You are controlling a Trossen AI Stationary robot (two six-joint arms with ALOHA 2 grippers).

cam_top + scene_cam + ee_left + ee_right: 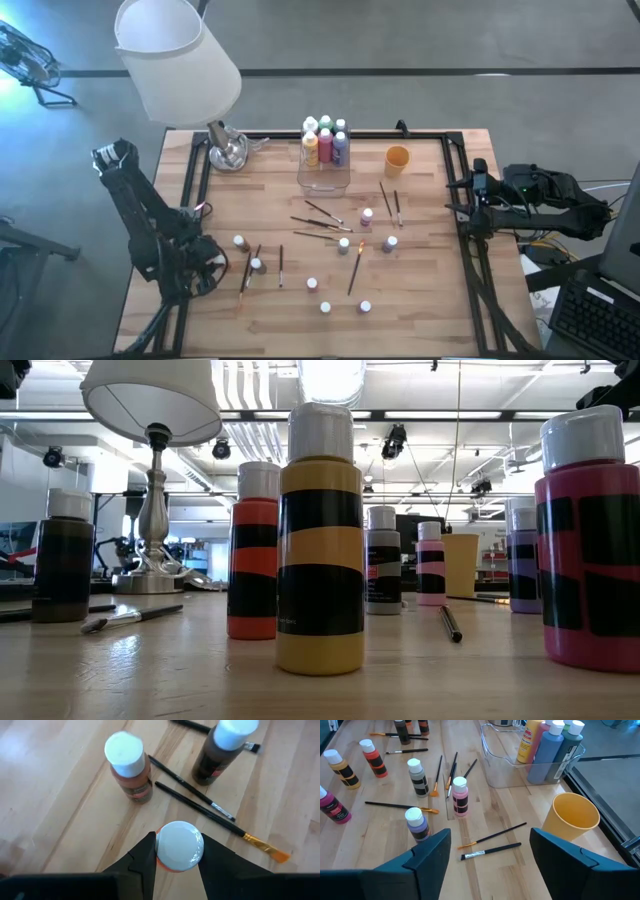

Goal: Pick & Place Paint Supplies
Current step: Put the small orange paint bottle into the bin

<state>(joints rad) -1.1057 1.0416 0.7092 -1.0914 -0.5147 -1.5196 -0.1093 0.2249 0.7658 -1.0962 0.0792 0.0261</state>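
L gripper (177, 857) clamped on white-capped orange bottle (179, 845), table's L edge | R gripper (490, 852) wide, empty, by orange cup (571, 816) | advice: lift straight, clear nearby brushes (200, 802), carry to clear box (324, 172).

Wooden butcher-block table (420, 300), black-framed. Resting on it: a metal-based lamp (228, 152) with white shade at the far left corner; a clear plastic box (323, 175) at far centre, holding upright bottles; an orange cup (397, 158) beside the box; loose white-capped paint bottles (366, 217) standing scattered across the middle and near side; thin dark-handled paintbrushes (319, 224) lying flat among them, several crossing in a cluster near the centre.
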